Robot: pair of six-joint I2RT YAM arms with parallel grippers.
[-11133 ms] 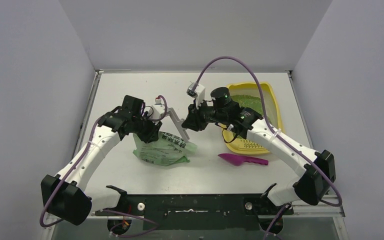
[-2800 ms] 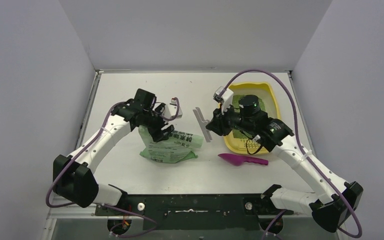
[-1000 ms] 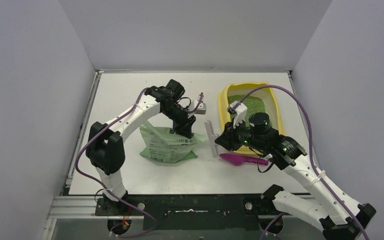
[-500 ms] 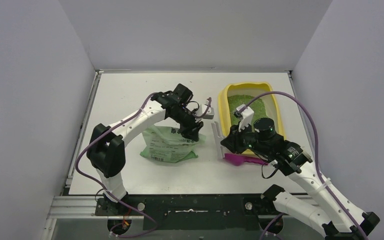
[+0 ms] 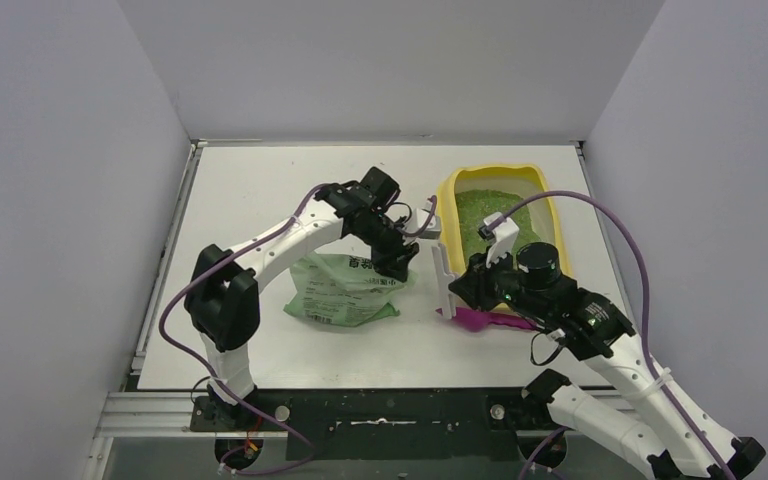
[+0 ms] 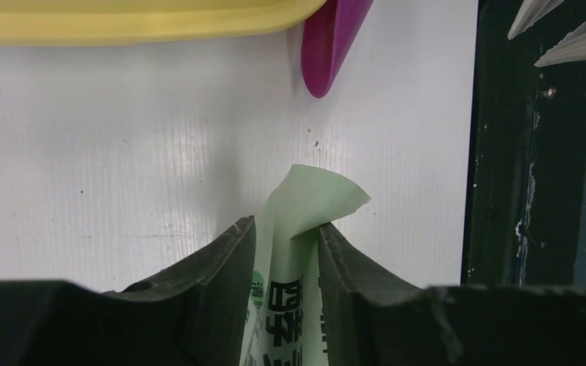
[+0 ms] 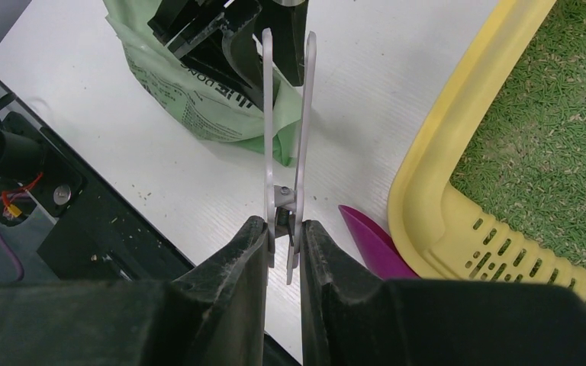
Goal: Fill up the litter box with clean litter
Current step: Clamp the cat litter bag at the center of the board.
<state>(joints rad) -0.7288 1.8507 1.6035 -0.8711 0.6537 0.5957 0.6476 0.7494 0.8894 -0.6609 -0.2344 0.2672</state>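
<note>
Magenta scoop (image 5: 480,320) lies flat on the table (image 5: 260,190) at the 6 o'clock end of the litter box (image 5: 490,173). Its handle end is hidden under the right gripper (image 5: 455,290). The fingers of the right gripper are clenched on the hinge end of a white two-bladed tool (image 7: 284,197). The blades run parallel, slightly apart, and point toward 12 o'clock along the outside of the box's 9 o'clock rim. Whether the blade tips touch anything cannot be determined.

A green printed bag (image 5: 345,290) lies on its side at table centre, at 9 o'clock of the box and apart from it. The left gripper (image 6: 284,225) is at the bag's 3 o'clock end. Its fingers are pinched on a loose flap of bag film, and the flap curls out past the fingertips. In the left wrist view, bare table separates the flap from the scoop tip and the box wall.

The box occupies the 2 o'clock area of the table, long axis running 6 to 12 o'clock, with the slotted grille strip at the 6 o'clock end. Green litter (image 5: 485,205) covers the box floor from the grille to the 12 o'clock wall.
</note>
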